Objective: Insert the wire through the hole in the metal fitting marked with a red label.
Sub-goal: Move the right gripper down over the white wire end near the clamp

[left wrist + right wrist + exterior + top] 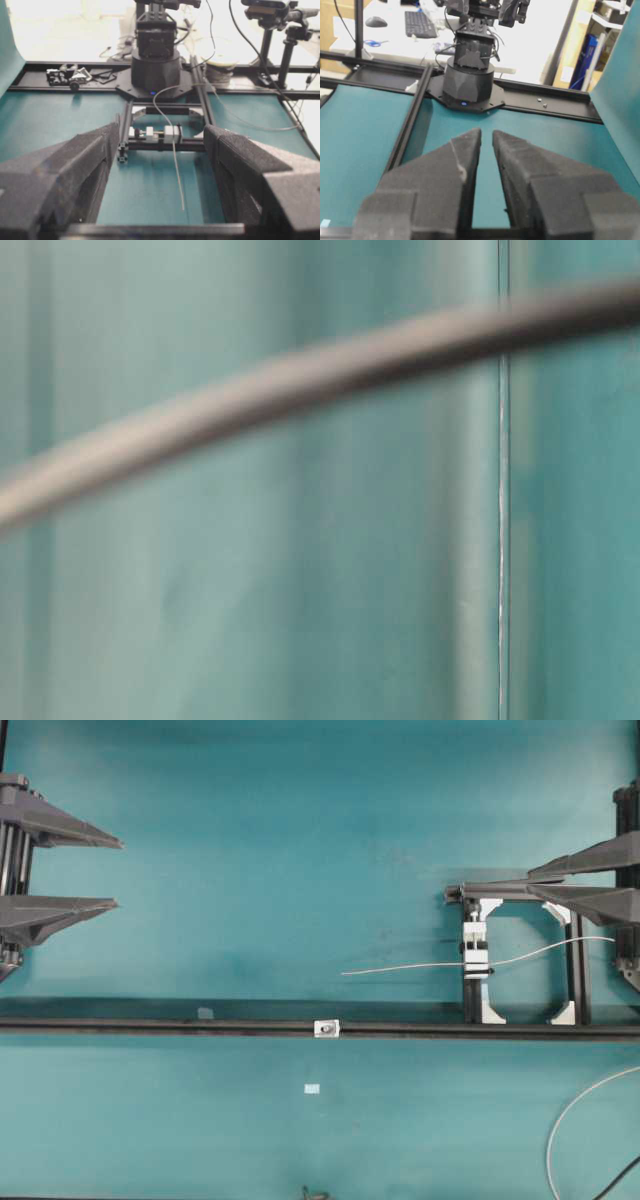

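Note:
The wire (420, 966) is a thin pale strand lying level, held in a white clamp (476, 960), with its free end pointing left. It also shows in the left wrist view (176, 167). The metal fitting (327, 1029) is a tiny silvery square on the long black rail (150, 1027), and its hole (326, 1030) is a dark centre. My left gripper (118, 874) is partly open and empty at the far left (161, 131). My right gripper (530, 882) is empty, its jaws nearly together, over the clamp's black frame (487, 131).
The black frame (578, 960) around the clamp stands at the right. A thicker white cable (566, 1115) curves at the bottom right. Small pale paper scraps (312, 1089) lie near the rail. The table-level view is a blur with a pale bar (300, 380) across it.

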You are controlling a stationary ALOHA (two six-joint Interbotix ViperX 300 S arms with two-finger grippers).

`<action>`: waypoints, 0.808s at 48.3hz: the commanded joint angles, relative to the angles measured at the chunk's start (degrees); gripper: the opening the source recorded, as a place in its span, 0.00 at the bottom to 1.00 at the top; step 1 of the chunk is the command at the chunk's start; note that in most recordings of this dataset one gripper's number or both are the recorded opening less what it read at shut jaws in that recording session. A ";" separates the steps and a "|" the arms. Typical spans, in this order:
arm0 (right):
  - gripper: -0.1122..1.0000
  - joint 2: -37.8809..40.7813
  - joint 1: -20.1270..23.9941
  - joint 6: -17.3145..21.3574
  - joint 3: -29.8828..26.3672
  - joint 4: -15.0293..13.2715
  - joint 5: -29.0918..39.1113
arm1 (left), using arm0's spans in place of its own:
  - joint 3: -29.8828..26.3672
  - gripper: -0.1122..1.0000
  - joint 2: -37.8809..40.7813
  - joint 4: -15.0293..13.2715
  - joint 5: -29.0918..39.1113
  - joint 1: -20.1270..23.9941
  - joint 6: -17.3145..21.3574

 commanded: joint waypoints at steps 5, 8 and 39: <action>0.22 0.70 -0.18 0.70 0.70 0.09 -0.62 | 0.26 0.22 0.44 -2.37 -0.44 2.81 -0.26; 0.13 0.79 -0.18 1.49 0.79 0.35 -0.53 | 0.44 0.12 0.44 -2.37 -0.70 2.99 -0.26; 0.48 15.56 -1.05 4.13 -0.18 0.44 -0.70 | 0.79 0.48 13.89 -2.37 -5.36 4.31 -0.26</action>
